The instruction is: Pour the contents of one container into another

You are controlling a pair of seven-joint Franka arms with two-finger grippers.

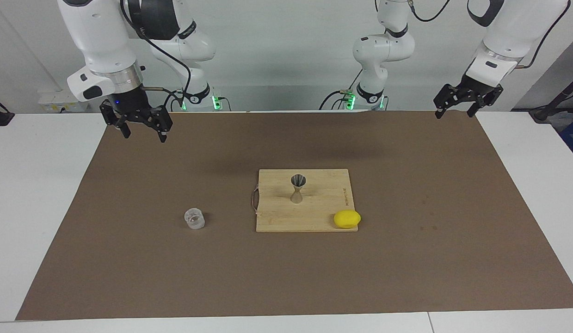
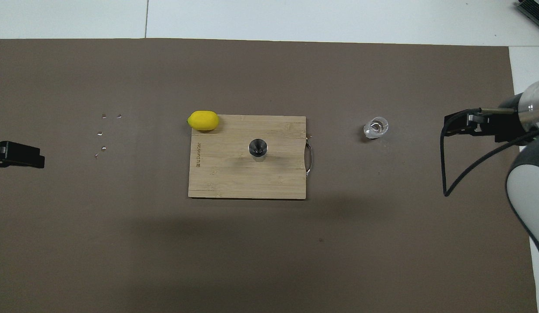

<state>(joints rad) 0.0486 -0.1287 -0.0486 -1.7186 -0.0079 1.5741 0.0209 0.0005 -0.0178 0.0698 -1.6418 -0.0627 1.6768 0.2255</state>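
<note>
The clear glass tumbler stands upright on the brown mat, beside the board toward the right arm's end. The grey metal jigger stands upright in the middle of the wooden cutting board. My right gripper hangs open and empty over the mat's edge at its own end, well apart from the tumbler. My left gripper hangs open and empty over the mat's edge at its own end.
A yellow lemon lies on the board's corner farthest from the robots, toward the left arm's end. A few small shiny specks lie on the mat between the board and the left gripper.
</note>
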